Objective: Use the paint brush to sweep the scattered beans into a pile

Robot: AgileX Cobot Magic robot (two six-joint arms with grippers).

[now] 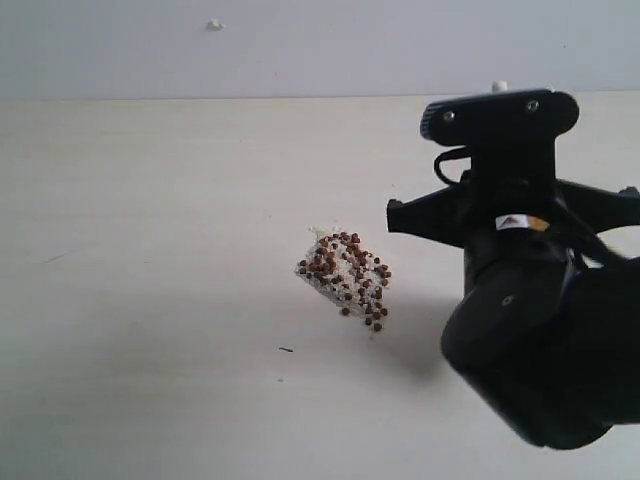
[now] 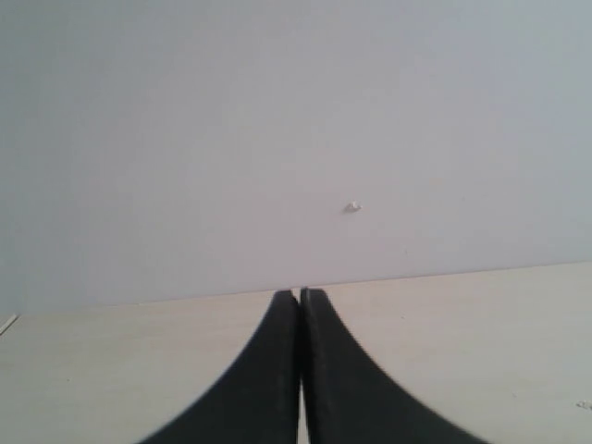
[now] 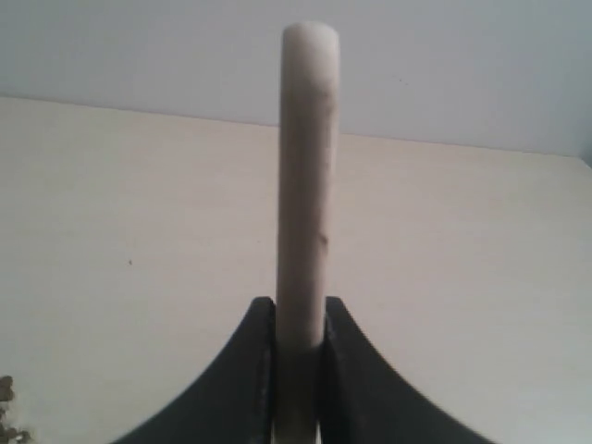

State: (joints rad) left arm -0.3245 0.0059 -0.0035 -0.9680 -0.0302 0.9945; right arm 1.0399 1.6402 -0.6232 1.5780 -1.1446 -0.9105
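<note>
Wide pale tabletop (image 1: pixel 150 250), and the right hand (image 3: pixel 301 313) hangs near the heap. Its jaws are clamped on the paint brush (image 3: pixel 308 166) by the pale handle, likely so the hidden bristles can reach the surface. The left hand (image 2: pixel 300 296) is pressed closed, empty, parked clear. The beans (image 1: pixel 347 280), reddish-brown over whitish crumbs, sit mid-tabletop in 1 tight cluster.

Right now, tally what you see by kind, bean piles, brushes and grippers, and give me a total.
pile of beans: 1
paint brush: 1
grippers: 2 (left gripper shut and empty, right gripper shut on the paint brush)
Total: 4
</note>
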